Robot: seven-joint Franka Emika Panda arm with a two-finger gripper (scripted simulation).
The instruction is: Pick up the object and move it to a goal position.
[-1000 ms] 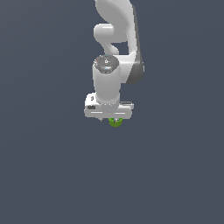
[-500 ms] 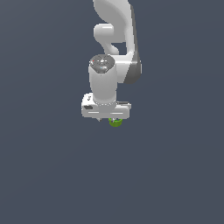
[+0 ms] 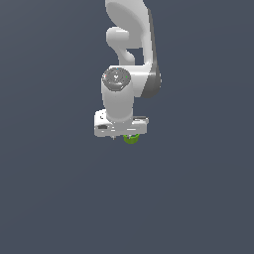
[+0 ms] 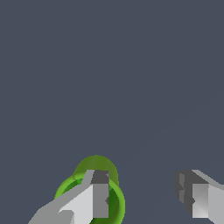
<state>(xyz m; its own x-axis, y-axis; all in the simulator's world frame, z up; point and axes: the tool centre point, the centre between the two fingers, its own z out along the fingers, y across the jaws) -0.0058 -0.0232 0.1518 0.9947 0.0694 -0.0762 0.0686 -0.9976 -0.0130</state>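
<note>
Your white two-fingered gripper (image 4: 146,199) stands with its jaws spread wide and nothing clamped between them. In the wrist view one finger (image 4: 97,197) sits directly in front of the small bright green cup-shaped cylinder (image 4: 94,168), while the other finger (image 4: 196,197) stands well apart from it over bare floor. The cup is therefore not centred in the gap; it lies under or against one fingertip. Whether that fingertip is touching the rim or hanging just above it cannot be told from these views.

In the exterior view the green cup (image 3: 131,138) shows only as a sliver below the gripper's lower edge, toward the exterior view's right of the hand's centre.

Judgement on the step in hand, the approach before the grasp: shift the hand sideways along its closing axis until the cup sits midway between the fingers before descending or closing. Closing as placed would likely push the cup aside or tip it, since it is narrow and light-looking. Keep the fingers vertical and bring the pads level with the cup's wall below the flared rim.

Count: one white robot arm (image 3: 131,30), one gripper with two fingers, one green cup, one plain dark grey floor (image 3: 49,198). No goal marker is visible.
</note>
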